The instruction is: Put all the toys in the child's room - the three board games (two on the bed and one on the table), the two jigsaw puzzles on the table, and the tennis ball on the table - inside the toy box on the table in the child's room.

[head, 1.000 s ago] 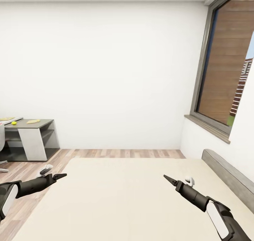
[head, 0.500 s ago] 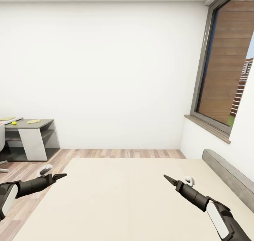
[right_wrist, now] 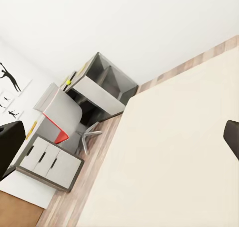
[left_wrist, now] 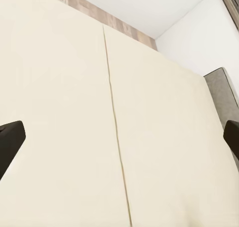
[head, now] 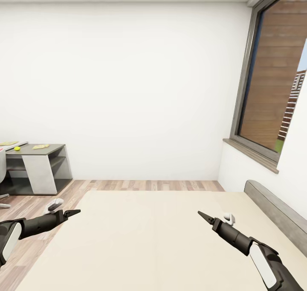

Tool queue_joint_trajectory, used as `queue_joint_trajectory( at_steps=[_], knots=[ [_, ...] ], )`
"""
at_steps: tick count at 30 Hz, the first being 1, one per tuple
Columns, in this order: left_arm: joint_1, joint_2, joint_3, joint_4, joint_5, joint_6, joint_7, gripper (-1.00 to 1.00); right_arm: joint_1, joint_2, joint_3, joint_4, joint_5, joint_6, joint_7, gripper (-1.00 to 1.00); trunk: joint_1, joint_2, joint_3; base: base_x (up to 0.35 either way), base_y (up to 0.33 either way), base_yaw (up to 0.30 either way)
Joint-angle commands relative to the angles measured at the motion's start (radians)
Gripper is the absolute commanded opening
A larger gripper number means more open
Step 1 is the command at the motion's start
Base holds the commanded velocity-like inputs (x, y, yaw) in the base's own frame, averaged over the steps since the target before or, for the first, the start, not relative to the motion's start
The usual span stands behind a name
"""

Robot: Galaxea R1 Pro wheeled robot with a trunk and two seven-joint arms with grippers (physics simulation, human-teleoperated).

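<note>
On the table [head: 40, 151] at the far left, near its wall-side edge, sit the small round tennis ball [head: 17, 148] and a flat yellow jigsaw puzzle [head: 40, 146], long axis along the top. Over the plain beige bed [head: 145, 240], left gripper [head: 73, 213] and right gripper [head: 204, 216] hang with fingers spread, empty.

The bed [head: 145, 240] is wide and low, with a plain beige mattress and a grey headboard [head: 277, 210] on its right side in the head view. Nothing lies on the visible part of the mattress. The table [head: 32, 152] stands far at the left, against the white wall; it has a dark-grey top. On it rests the small yellow-green ball [head: 17, 148]. Near the ball lies a thin yellowish puzzle [head: 40, 146], flat on the top.
</note>
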Motion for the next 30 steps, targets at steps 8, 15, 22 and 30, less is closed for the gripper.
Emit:
queue_joint_trajectory(
  at_steps=[8, 15, 22, 30],
  knots=[
    [-0.001, 0.001, 0.001, 0.0, 0.001, 0.005, -0.002, 1.0, -0.001, 0.0, -0.001, 0.0, -0.007, 0.008, 0.0, 1.0, 0.0, -0.001, -0.002, 0.0, 0.081, 0.0],
    [-0.001, 0.001, 0.001, 0.0, 0.001, 0.005, -0.002, 1.0, -0.001, 0.0, -0.001, 0.0, -0.007, 0.008, -0.001, 1.0, 0.0, -0.001, -0.002, 0.0, 0.068, 0.0],
    [-0.001, 0.0, 0.001, 0.0, 0.001, 0.005, -0.002, 1.0, -0.001, 0.0, -0.001, 0.0, -0.007, 0.008, -0.001, 1.0, 0.0, -0.001, -0.002, 0.0, 0.082, 0.0],
    [-0.001, 0.001, 0.001, 0.0, 0.001, 0.005, -0.002, 1.0, -0.001, 0.0, -0.001, 0.0, -0.007, 0.008, 0.0, 1.0, 0.0, -0.001, -0.002, 0.0, 0.101, 0.0]
  ],
)
